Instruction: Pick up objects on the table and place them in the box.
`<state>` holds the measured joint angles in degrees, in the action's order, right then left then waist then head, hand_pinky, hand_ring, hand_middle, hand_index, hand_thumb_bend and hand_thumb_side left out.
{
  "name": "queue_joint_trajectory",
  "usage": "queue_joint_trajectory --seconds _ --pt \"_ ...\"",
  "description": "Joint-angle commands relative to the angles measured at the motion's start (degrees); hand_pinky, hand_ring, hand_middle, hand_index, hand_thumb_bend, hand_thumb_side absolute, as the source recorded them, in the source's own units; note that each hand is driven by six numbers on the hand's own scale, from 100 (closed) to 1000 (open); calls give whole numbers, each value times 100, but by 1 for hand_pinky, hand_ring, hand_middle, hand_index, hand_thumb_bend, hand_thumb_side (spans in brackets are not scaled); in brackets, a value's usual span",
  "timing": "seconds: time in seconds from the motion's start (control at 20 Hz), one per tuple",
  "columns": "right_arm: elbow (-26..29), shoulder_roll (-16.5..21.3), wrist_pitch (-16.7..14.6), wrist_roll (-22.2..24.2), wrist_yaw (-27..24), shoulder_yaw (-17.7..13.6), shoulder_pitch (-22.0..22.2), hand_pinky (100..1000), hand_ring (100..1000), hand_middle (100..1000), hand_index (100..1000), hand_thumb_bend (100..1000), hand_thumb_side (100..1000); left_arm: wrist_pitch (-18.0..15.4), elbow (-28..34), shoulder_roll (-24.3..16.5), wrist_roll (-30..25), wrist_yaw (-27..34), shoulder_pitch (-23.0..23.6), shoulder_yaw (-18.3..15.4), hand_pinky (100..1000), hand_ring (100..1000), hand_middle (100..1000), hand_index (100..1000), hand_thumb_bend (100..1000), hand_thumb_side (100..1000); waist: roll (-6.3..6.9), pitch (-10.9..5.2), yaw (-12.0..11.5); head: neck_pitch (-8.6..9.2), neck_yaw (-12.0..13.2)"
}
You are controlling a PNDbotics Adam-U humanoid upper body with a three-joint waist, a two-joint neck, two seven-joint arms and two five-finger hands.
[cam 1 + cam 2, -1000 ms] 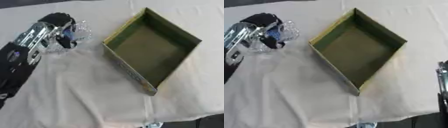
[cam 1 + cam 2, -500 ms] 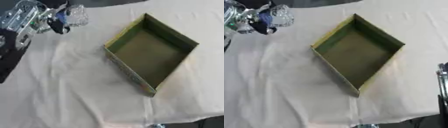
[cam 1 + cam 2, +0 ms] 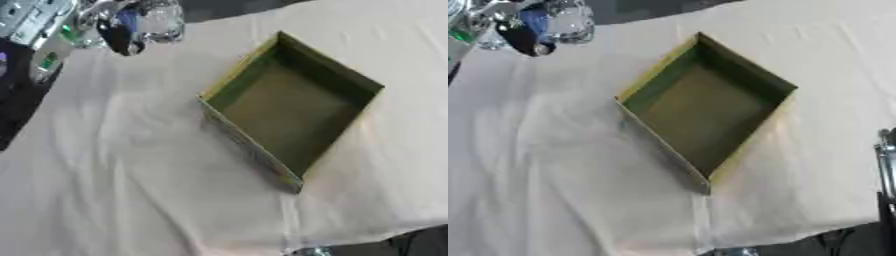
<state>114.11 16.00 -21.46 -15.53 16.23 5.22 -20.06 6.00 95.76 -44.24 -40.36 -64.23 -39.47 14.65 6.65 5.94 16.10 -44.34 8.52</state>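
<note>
Item: clear plastic object (image 3: 156,21), crinkly with a blue patch, at eleven o'clock, held above the cloth-covered table (image 3: 131,175). Judged light, thin-walled, easily crushed and slippery; best taken across its middle. Holder: left hand (image 3: 83,25), fingers curled round it. Destination: green box (image 3: 293,107), empty, centre, well apart toward four o'clock. Right hand (image 3: 885,165): three o'clock edge, fingers unreadable.

The table (image 3: 131,165) is covered with a cream cloth (image 3: 105,200) that has soft wrinkles and hangs over the near edge. On the cloth lies an open box (image 3: 293,107), green inside, turned with one corner toward the robot.
</note>
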Motion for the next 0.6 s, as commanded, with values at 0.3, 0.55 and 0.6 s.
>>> queue_joint_trajectory --seconds 0.3,0.55,0.6 --pt "48 154 37 -103 78 -131 -64 676 752 750 844 100 1000 -175 15 309 -44 -90 -482 129 100 105 175 288 192 100 38 -156 271 22 -15" --pt "48 172 47 -153 111 -176 -89 676 752 751 843 100 1000 -220 -108 607 -44 -99 -634 224 100 103 174 288 187 100 78 -174 448 22 8" --pt "48 175 47 -166 115 -184 -97 676 753 751 843 100 1000 -224 -151 681 -43 -102 -664 243 100 103 173 288 186 100 86 -177 483 22 13"
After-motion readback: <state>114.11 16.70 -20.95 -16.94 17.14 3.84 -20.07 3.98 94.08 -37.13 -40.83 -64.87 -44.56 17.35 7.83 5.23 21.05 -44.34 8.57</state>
